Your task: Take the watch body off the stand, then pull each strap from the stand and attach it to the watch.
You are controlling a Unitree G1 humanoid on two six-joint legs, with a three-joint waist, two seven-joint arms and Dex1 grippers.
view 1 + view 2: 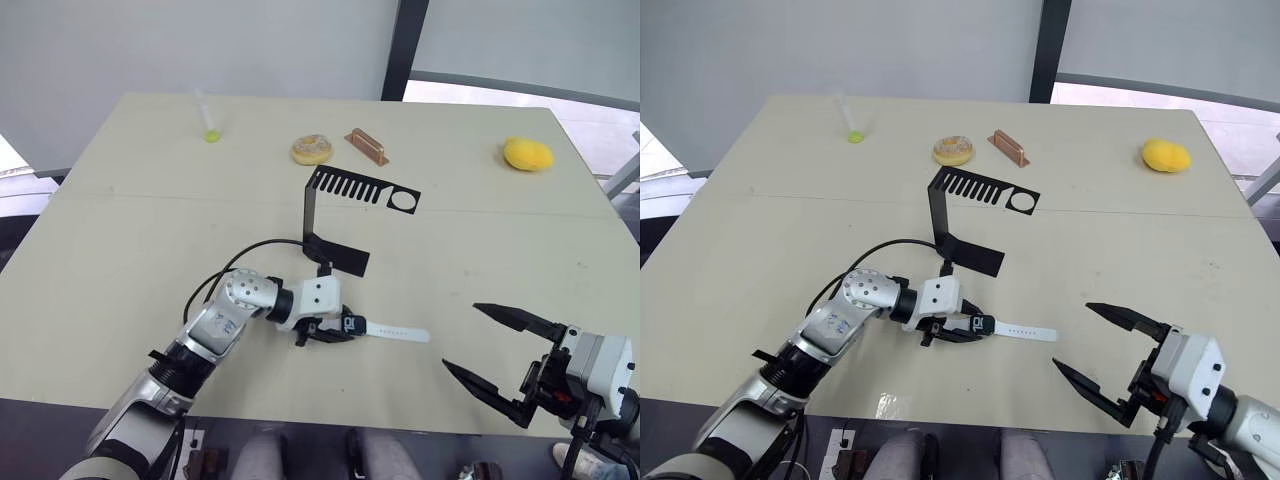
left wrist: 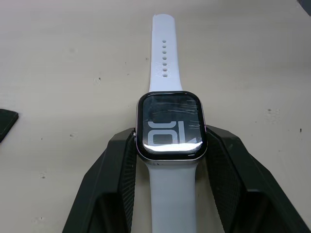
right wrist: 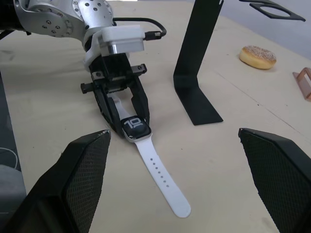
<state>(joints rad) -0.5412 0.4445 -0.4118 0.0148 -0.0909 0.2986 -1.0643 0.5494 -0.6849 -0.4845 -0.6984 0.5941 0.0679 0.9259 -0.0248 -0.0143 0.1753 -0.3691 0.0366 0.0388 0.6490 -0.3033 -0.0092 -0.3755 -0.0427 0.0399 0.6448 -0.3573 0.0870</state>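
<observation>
Left gripper point(image 2: 170, 160): jaws clamped on the watch body point(image 2: 170, 127), on the table point(image 1: 120, 230).
Straps: holed strap point(image 2: 164, 53) reaches beyond the jaws; second strap point(image 2: 171, 199) runs back between them, cut off.
Right gripper point(image 1: 500, 365): jaws wide, holding nothing.
Stand point(image 1: 335, 205): slots bare.

Beige table point(image 1: 120, 230) bears stand point(image 1: 335, 255), doughnut point(image 1: 312, 149), lemon point(image 1: 527, 154) (far edge).
</observation>
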